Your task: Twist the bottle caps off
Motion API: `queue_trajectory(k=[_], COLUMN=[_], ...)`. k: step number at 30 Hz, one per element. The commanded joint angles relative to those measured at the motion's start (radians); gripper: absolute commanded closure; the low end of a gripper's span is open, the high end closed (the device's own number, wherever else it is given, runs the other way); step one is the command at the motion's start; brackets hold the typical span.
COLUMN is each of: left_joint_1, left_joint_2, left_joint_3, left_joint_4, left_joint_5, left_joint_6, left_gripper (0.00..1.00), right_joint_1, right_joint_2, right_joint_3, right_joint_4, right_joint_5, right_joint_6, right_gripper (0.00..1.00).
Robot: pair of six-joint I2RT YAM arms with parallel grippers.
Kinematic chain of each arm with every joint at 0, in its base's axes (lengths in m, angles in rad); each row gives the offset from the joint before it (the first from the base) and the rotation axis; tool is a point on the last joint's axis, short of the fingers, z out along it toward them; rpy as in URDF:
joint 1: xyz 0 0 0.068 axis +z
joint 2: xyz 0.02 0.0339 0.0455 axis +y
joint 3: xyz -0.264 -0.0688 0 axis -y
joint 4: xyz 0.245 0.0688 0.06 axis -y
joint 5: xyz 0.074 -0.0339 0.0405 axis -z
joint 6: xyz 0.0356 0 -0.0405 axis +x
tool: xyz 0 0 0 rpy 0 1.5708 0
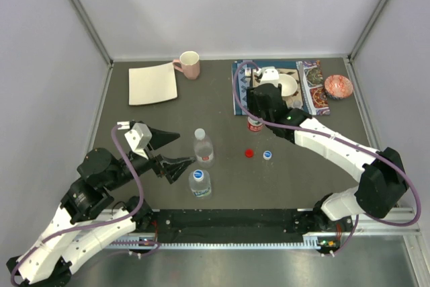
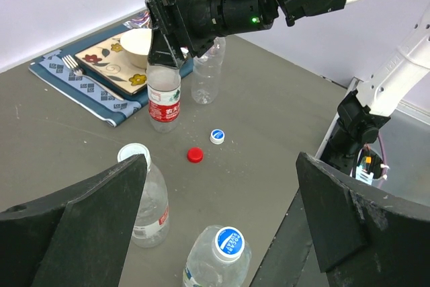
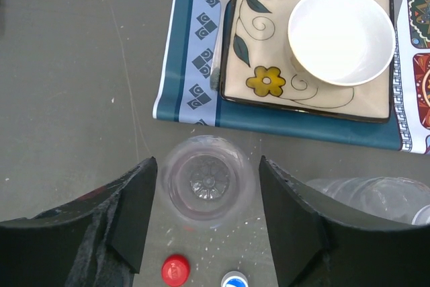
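A red-labelled bottle (image 3: pixel 208 179) stands uncapped by the placemat. My right gripper (image 3: pixel 208 166) hangs over its mouth, open, with a gap on each side. A loose red cap (image 3: pixel 175 270) and a loose blue cap (image 3: pixel 234 280) lie on the table just in front of it. A second capless bottle (image 2: pixel 207 72) stands to the right of it. My left gripper (image 2: pixel 222 173) is wide open and holds nothing. Below it stand a bottle with a blue cap (image 2: pixel 228 242) and a bottle with a whitish cap (image 2: pixel 134 153), both caps screwed on.
A blue placemat (image 1: pixel 239 92) at the back right carries a flowered plate (image 3: pixel 242 65), a white bowl (image 3: pixel 340 35) and a fork (image 3: pixel 222 25). A patterned bowl (image 1: pixel 338 86) sits to its right. A pink mug (image 1: pixel 190 65) and a white square sheet (image 1: pixel 153 83) lie at the back left.
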Motion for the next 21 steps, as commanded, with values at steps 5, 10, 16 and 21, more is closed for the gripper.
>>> queue_trajectory(k=[5, 10, 16, 21], left_joint_1=[0.0, 0.0, 0.001, 0.0], left_joint_2=[0.002, 0.002, 0.0, -0.003], left_joint_3=[-0.004, -0.006, -0.007, -0.012], left_joint_4=[0.046, 0.045, 0.045, 0.046], left_joint_5=[0.005, 0.005, 0.007, 0.008], left_joint_6=[-0.013, -0.012, -0.01, -0.01], left_gripper=[0.01, 0.01, 0.01, 0.01], right_joint_1=[-0.004, -0.004, -0.002, -0.002], right_joint_2=[-0.045, -0.053, -0.054, -0.056], right_joint_3=[0.033, 0.039, 0.039, 0.036], right_joint_4=[-0.008, -0.013, -0.016, -0.016], right_joint_5=[-0.001, 0.0, -0.004, -0.004], right_joint_6=[0.004, 0.001, 0.001, 0.004], right_gripper=[0.36, 0.35, 0.35, 0.35])
